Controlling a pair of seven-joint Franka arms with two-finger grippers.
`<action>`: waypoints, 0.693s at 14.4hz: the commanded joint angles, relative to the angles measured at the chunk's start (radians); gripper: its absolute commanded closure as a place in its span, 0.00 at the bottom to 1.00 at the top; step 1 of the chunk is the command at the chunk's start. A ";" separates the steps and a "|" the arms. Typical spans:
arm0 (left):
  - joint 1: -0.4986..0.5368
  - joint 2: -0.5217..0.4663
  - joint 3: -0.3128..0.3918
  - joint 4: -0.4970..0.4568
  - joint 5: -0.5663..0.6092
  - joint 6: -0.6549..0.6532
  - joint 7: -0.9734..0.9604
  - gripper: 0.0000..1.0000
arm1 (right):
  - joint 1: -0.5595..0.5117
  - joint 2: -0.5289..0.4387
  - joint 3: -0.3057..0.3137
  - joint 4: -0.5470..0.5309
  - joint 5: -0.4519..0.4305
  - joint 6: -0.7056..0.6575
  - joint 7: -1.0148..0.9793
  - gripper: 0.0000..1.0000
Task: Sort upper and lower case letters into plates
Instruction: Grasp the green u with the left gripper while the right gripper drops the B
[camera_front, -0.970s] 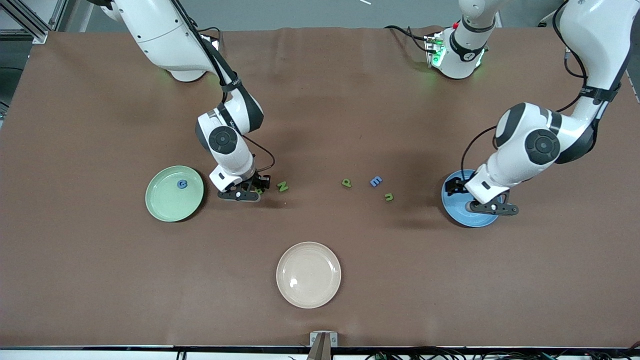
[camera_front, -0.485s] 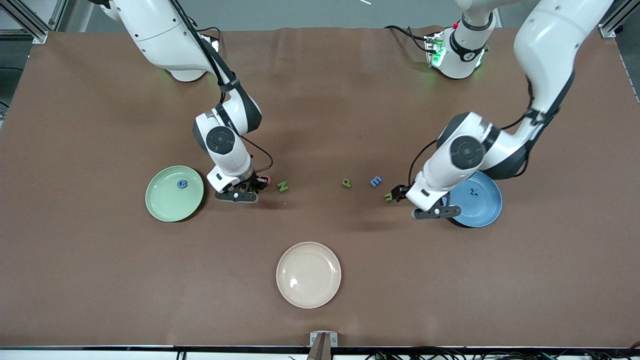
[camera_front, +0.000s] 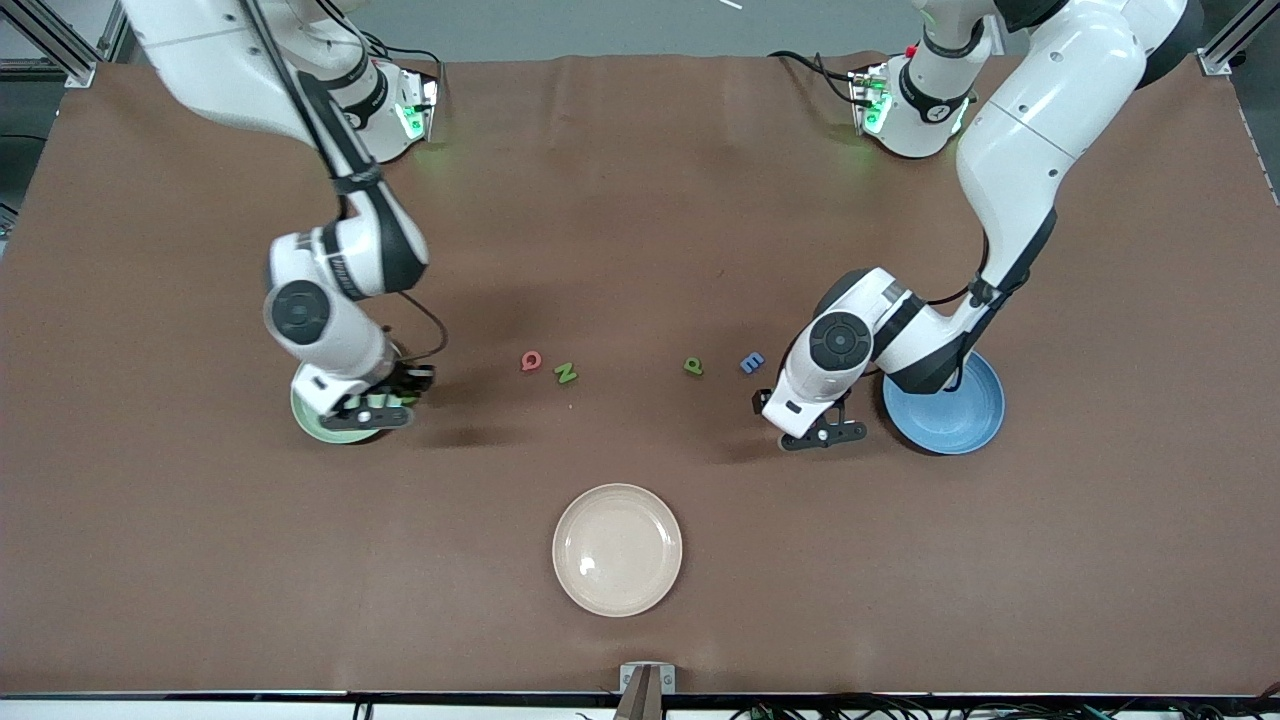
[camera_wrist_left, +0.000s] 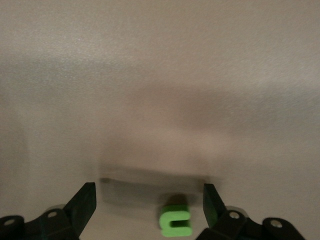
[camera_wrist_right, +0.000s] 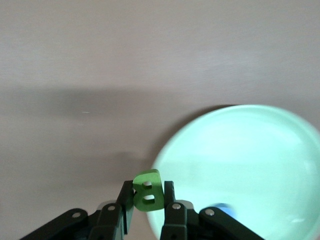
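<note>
Brown tabletop (camera_front: 640, 250); I'm watching right gripper (camera_wrist_right: 148, 210) pinching green B (camera_wrist_right: 148, 194) over mint plate (camera_wrist_right: 250, 165); left gripper (camera_wrist_left: 150, 205) gaping around green u (camera_wrist_left: 175, 223) beside blue plate (camera_front: 955, 415); light, stiff, thin; I'm gripping edges.

Even overhead light, soft shadows; both wrist views blurred.

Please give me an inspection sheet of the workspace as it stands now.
Surface: brown table.
Job's things: mint plate, blue plate; red letter, green N, green p, blue E loose.
Clutter: cream plate.
Grippers: right gripper shut on green B at the mint plate's rim; left gripper open over green u.
Cables: black leads by the bases.
Surroundings: metal frame.
</note>
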 joint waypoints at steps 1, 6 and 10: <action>-0.014 -0.001 0.007 0.028 0.018 -0.008 -0.053 0.07 | -0.095 -0.052 0.021 -0.067 -0.020 -0.003 -0.135 1.00; -0.026 -0.001 0.005 0.025 0.013 -0.010 -0.101 0.16 | -0.230 -0.041 0.022 -0.102 -0.016 0.036 -0.324 1.00; -0.030 -0.003 0.002 0.016 0.007 -0.015 -0.145 0.29 | -0.250 -0.020 0.024 -0.154 -0.006 0.126 -0.328 0.95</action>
